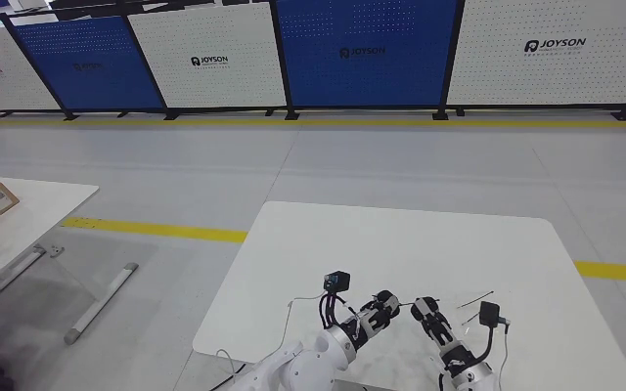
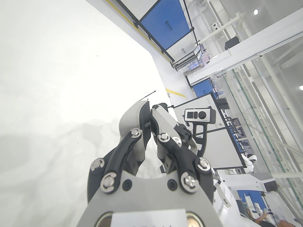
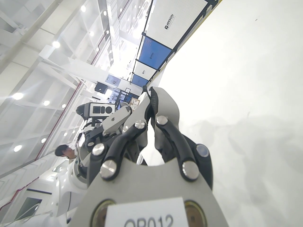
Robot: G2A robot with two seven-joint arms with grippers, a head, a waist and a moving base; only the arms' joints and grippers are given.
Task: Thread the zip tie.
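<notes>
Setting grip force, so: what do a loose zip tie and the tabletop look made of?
Zip tie: thin black strip, probably nylon plastic; finish too small to tell. Tabletop: smooth matte white, likely laminate; shadows fall soft, no glare.

Two grippers — the left gripper [image 2: 150, 106] and the right gripper [image 3: 149, 93]. Three thin black ties: two loose zip ties [image 1: 479, 296] lying on the table, and a held zip tie [image 1: 404, 306] spanning between the gripper tips. Two tables — the white table [image 1: 391, 244] and a side table [image 1: 49, 195]. Five partition panels: two blue panels [image 1: 367, 49], three white panels [image 1: 205, 54]. Two yellow floor lines [image 1: 156, 230].
</notes>
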